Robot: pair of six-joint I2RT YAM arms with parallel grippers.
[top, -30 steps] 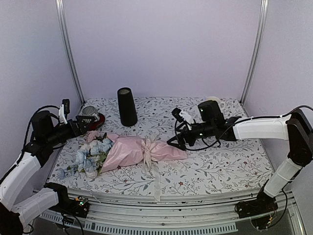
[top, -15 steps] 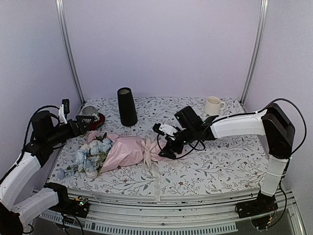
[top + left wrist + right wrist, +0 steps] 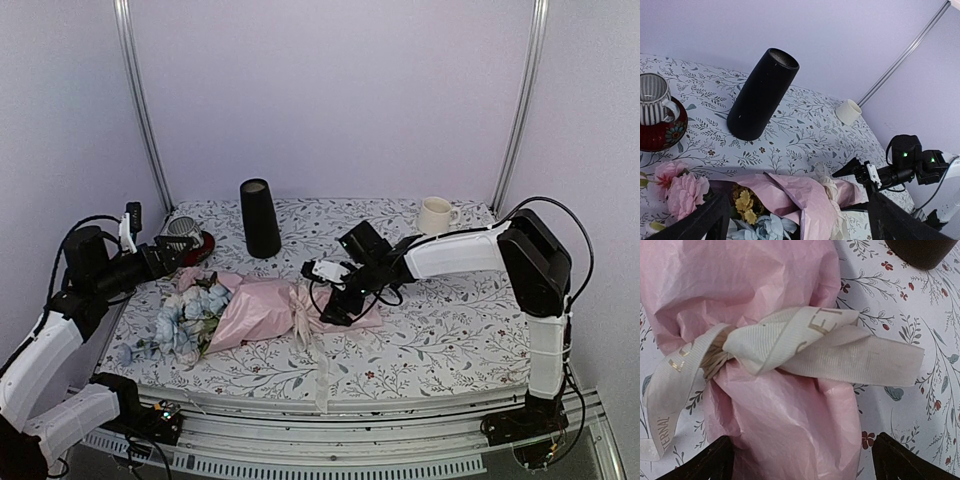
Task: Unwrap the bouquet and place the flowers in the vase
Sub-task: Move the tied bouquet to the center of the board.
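The bouquet [image 3: 265,308] wears pink-lilac paper and a cream ribbon [image 3: 805,342] lettered in gold — its flowers [image 3: 187,318] pale blue, pink, yellow. The vase [image 3: 260,218] is matte black; the surface [image 3: 450,340] white, printed with grey-green sprigs.

Top view sits high at the near side, looking down over the whole tabletop [image 3: 450,345]. Left wrist view is low, facing across toward the vase [image 3: 760,95]. Right wrist view looks straight down, very close on the bouquet [image 3: 775,285], which all three share.

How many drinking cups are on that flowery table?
2. A striped cup sits on a red saucer at the back left; a cream mug stands at the back right. Nothing suggests another hidden one.
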